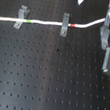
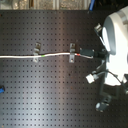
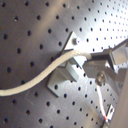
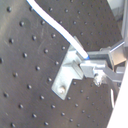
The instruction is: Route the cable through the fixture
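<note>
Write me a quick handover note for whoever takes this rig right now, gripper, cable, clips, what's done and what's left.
Gripper: shut on the cable, holding it partway along beside a clip in both wrist views.
Cable: runs across the black pegboard from the first exterior view's left, passing the left clip and the middle clip.
Done: cable appears laid at both clips; whether it is fully seated cannot be told.
Left: finish routing at the gripper, then release.
</note>
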